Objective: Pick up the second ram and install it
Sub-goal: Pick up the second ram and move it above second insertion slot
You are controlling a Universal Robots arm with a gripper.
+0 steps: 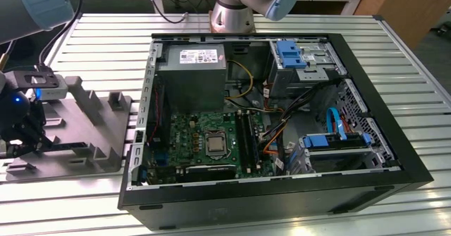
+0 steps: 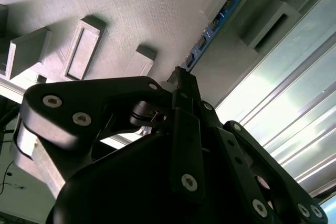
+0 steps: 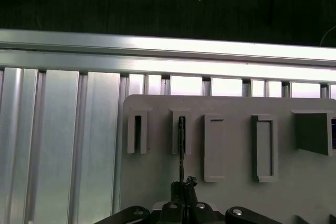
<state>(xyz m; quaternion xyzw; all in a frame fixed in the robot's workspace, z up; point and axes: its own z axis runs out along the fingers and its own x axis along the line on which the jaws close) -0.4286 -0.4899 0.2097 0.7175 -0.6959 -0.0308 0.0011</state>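
Second ram [image 3: 181, 148] upright on edge in a slotted post of the grey holder block [image 3: 147, 182], at nine o'clock from the open computer case [image 1: 268, 196] in the exterior view. Clamped at one end by the closed gripper [image 3: 184, 186].

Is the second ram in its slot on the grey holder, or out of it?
In the slot: in the first wrist view the second ram stands on edge in a slotted post of the grey holder.

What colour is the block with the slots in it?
The block is plain grey, best seen in the first wrist view.
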